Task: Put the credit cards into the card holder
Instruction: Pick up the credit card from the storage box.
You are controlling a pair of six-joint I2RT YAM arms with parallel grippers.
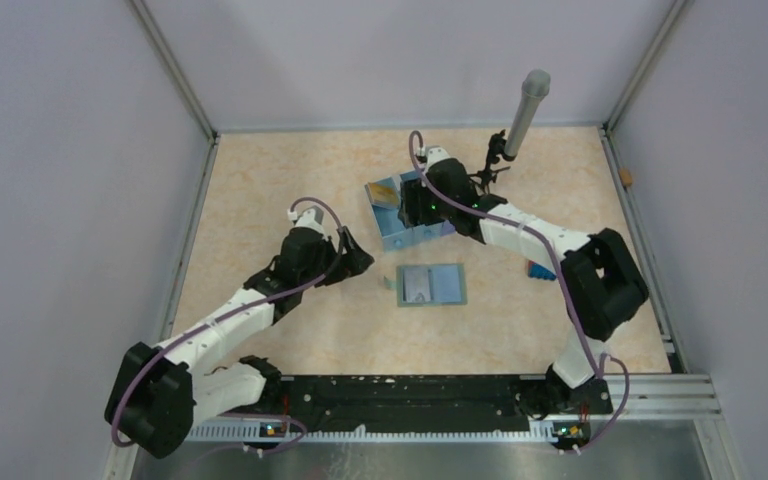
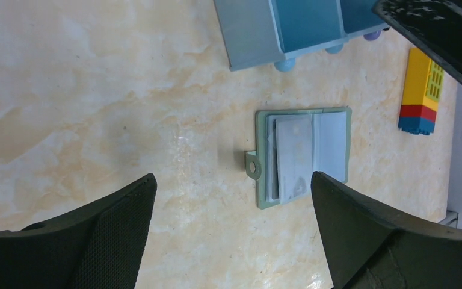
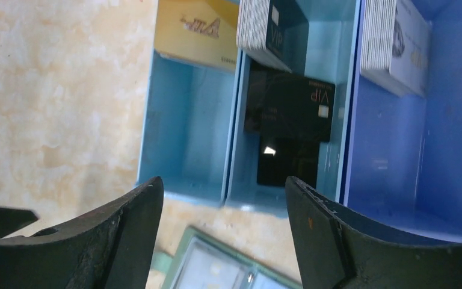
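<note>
The card holder (image 1: 431,286) lies open on the table, grey-green rim and light blue inside, and a pale card (image 2: 292,158) rests on its left panel. My left gripper (image 1: 356,262) hovers just left of the holder (image 2: 304,155), open and empty (image 2: 233,178). My right gripper (image 1: 415,205) hangs over the blue tray (image 1: 392,238), open with nothing between its fingers (image 3: 222,183). Below it a black VIP card (image 3: 290,123) lies in the tray's middle compartment. A gold card (image 3: 195,27), a black stack (image 3: 271,27) and a white stack (image 3: 397,48) stand at the far end. The holder's corner (image 3: 216,271) shows at the bottom.
The three-compartment blue tray (image 2: 289,30) stands just behind the holder. A yellow, red and blue toy brick (image 2: 421,90) lies to the right of the holder, under my right arm (image 2: 439,30). A grey post on a clamp (image 1: 525,115) rises at the back.
</note>
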